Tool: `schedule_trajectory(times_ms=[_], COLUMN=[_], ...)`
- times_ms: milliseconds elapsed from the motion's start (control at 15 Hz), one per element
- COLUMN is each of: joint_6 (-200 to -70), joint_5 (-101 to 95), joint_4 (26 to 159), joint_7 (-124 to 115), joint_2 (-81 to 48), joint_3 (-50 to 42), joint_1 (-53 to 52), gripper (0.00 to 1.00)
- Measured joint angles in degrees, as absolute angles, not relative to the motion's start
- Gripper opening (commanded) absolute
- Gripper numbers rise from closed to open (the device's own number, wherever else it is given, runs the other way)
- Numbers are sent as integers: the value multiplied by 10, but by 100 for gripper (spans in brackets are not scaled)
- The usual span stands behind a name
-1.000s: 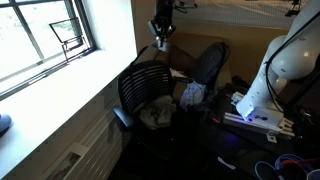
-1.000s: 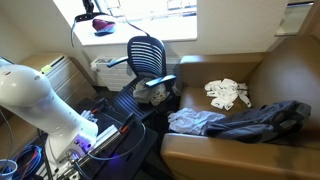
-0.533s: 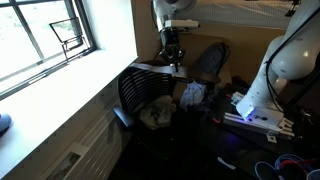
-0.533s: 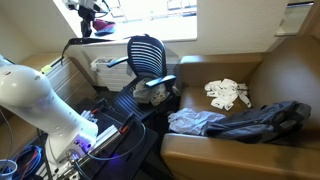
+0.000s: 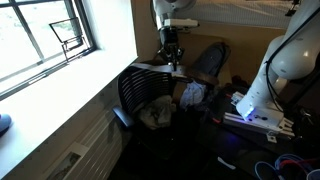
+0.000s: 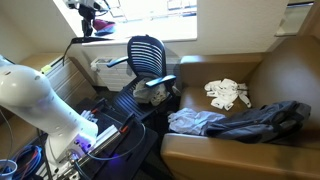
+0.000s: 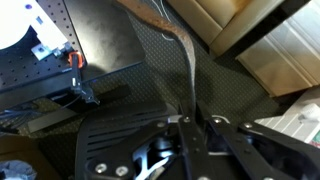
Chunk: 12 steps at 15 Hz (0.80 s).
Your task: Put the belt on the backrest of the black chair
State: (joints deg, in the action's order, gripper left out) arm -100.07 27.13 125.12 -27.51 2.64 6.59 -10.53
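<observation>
The black chair (image 5: 143,88) with the ribbed, curved backrest stands below the window; it also shows in an exterior view (image 6: 147,54). My gripper (image 5: 172,62) hangs in the air well to one side of the chair. In the wrist view my gripper (image 7: 195,122) is opening on the brown belt (image 7: 184,48), which runs as a thin strap from the jaws up and away over the dark floor. In an exterior view my gripper (image 6: 87,28) is near the window, and the belt is plain to see there.
A dark jacket lies just behind. Clothes (image 5: 156,113) lie on the ribbed chair's seat. A brown sofa (image 6: 260,150) holds more clothes. The window sill (image 5: 60,95) and the robot's white base (image 5: 285,60) flank the chair.
Over the last second my gripper came down with the belt, still well to one side of the chair. My gripper is now opening.
</observation>
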Motion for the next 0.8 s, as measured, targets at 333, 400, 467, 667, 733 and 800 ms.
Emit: schedule_trajectory(times_ms=[333, 400, 467, 667, 733, 800], joint_6=[-1140, -1165, -1187, -1249, -1261, -1265], joint_5=[151, 119, 88, 5, -7, -10], joint_4=[1246, 1246, 1246, 1246, 1246, 1246], joint_7=[-318, -330, -344, -410, -431, -440], joint_2=[24, 24, 24, 28, 30, 32], joint_3=[71, 71, 71, 72, 72, 72], joint_1=[-105, -105, -105, -105, -105, -105], gripper=[80, 86, 94, 89, 97, 99])
